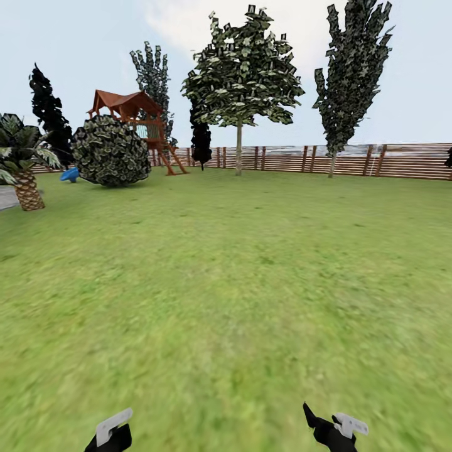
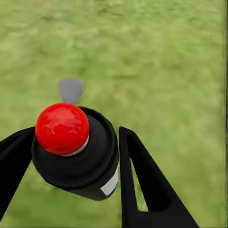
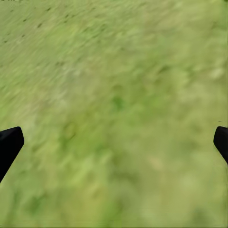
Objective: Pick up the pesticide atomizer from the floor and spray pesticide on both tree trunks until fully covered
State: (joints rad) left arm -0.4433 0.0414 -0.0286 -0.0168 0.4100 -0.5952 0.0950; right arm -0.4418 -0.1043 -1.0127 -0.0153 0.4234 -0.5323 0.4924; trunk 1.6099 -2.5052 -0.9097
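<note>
Red-capped small black pesticide atomizer (image 2: 76, 152) sits gripped between the left gripper (image 2: 76, 156) jaws, ready for spraying; right gripper (image 3: 114, 142) jaws stand released over green grass lawn (image 1: 226, 282).

Grass lawn (image 1: 251, 282), broad and open. Brown slatted wooden fence (image 1: 351, 160) along the far edge. Wooden playset (image 1: 135, 119), round bush (image 1: 110, 150), palm (image 1: 22, 163) at left. Pale cloudy sky (image 1: 75, 37).

No readable text, brand, number anywhere (pale patch on pesticide atomizer (image 2: 110, 184) blank).
</note>
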